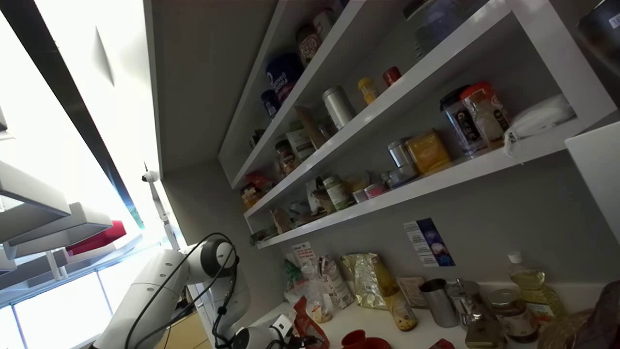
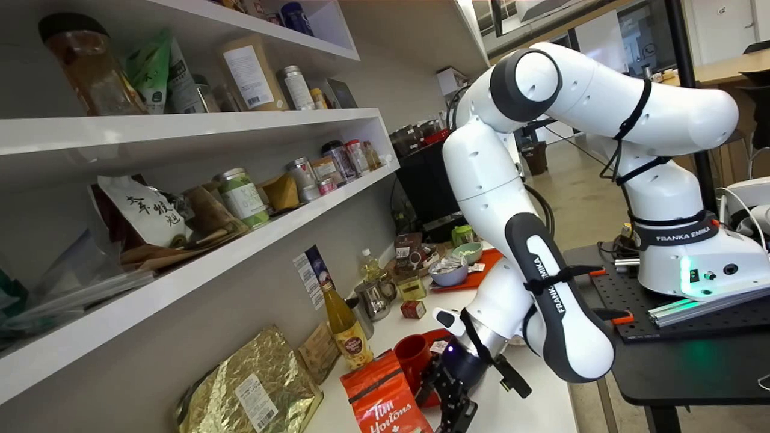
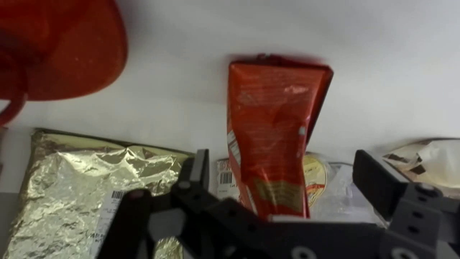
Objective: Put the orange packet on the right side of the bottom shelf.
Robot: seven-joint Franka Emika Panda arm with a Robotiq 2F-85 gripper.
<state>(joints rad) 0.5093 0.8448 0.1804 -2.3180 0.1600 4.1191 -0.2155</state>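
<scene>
The orange packet, a shiny red-orange bag, stands on the white counter in both exterior views (image 1: 310, 325) (image 2: 388, 400). It also fills the middle of the wrist view (image 3: 269, 136). My gripper (image 3: 284, 167) is open, its black fingers apart on either side of the packet, with visible gaps to both. In an exterior view the gripper (image 2: 448, 406) is low over the counter, beside the packet. The packet's upper end is partly hidden behind the gripper body in the wrist view. The bottom shelf, a thick white board, runs along the wall above in both exterior views (image 1: 387, 201) (image 2: 180, 284).
A red mug (image 2: 414, 358), gold foil bag (image 2: 258, 385) and yellow bottle (image 2: 346, 325) stand near the packet. On the bottom shelf are a yellow carton (image 1: 428, 151), dark-lidded jar (image 1: 462, 121), red-lidded jar (image 1: 487, 114) and white bag (image 1: 542, 118). The shelf overhangs the counter.
</scene>
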